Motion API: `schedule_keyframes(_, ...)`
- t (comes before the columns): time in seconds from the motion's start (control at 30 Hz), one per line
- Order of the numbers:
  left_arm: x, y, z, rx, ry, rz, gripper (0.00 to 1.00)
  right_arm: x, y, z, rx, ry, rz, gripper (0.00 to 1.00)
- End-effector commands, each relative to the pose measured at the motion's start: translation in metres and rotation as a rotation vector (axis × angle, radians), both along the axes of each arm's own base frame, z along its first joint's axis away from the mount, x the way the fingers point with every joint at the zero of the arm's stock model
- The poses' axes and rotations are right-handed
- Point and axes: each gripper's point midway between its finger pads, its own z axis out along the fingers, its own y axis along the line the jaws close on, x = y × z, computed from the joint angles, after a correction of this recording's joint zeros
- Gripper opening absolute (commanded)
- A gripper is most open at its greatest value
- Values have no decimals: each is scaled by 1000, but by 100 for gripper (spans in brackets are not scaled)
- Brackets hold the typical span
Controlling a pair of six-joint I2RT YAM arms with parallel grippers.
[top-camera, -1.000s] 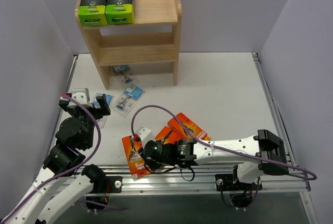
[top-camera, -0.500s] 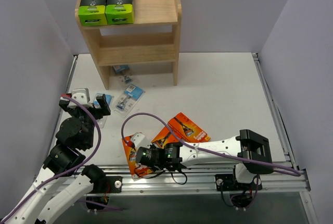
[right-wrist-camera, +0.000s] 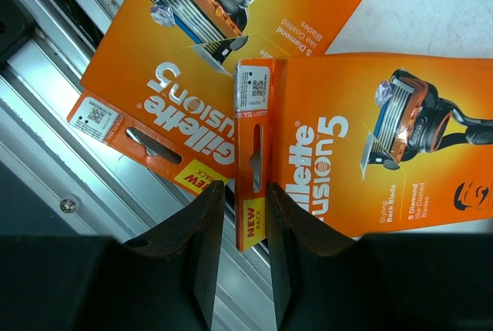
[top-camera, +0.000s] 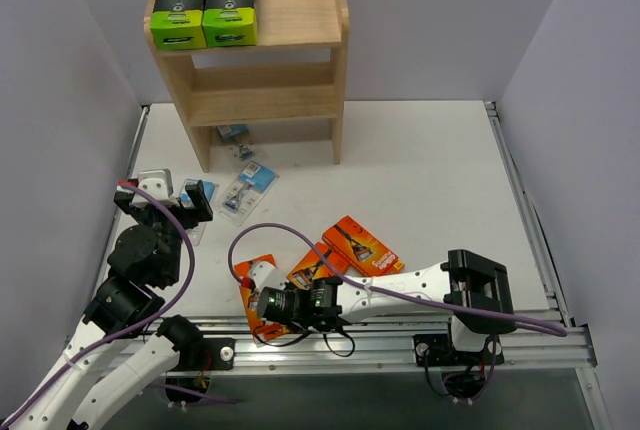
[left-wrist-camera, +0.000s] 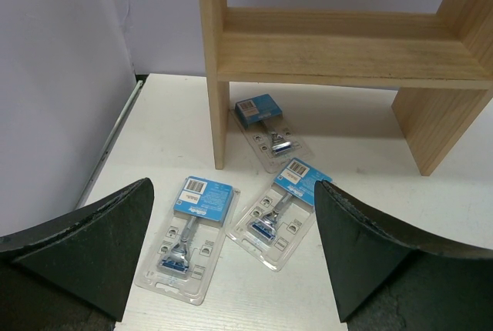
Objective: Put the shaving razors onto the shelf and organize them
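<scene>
Two black-and-lime razor boxes (top-camera: 178,10) (top-camera: 230,8) stand on the top tier of the wooden shelf (top-camera: 300,15). Three orange razor packs lie near the front edge (top-camera: 365,243) (top-camera: 310,265) (top-camera: 255,318). My right gripper (top-camera: 262,285) (right-wrist-camera: 245,186) is shut on the hanger edge of one orange pack (right-wrist-camera: 385,138), which rests partly over another (right-wrist-camera: 231,38). My left gripper (top-camera: 178,190) (left-wrist-camera: 233,185) hangs wide open above two blister packs (left-wrist-camera: 196,231) (left-wrist-camera: 277,208). A third blister pack (left-wrist-camera: 266,119) lies under the shelf (left-wrist-camera: 347,46).
The aluminium rail (right-wrist-camera: 69,154) runs along the table's front edge, right under the orange packs. Grey walls close in the left, right and back. The shelf's middle tier (top-camera: 265,100) holds nothing.
My right arm has swung left along the front edge, and the orange pack in its jaws has shifted left with it. The left arm has stayed still.
</scene>
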Motion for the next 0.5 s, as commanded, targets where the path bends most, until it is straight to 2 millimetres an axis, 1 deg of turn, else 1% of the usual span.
schedule_keyframes(0.0,1,-1,9,-18,-37,-3,94,0,5,3,-6,-26,3,25)
schedule_keyframes(0.2,1,-1,10,-17,-38,-3,94,5,-1,-5,-55,-58,-23,24)
schedule_keyframes(0.3,1,-2,9,-17,-36,-7,94,9,-1,0,-54,-78,-37,10)
schedule_keyframes(0.33,1,-2,9,-17,-37,-5,94,10,0,4,-47,-86,-40,0)
schedule_keyframes(0.37,1,-2,10,-17,-38,-5,94,11,-1,7,-52,-94,-44,0)
schedule_keyframes(0.4,1,-1,10,-17,-38,-3,94,14,1,14,-43,-113,-51,0)
schedule_keyframes(0.47,1,-2,9,-18,-37,-5,94,17,-2,24,-48,-130,-54,0)
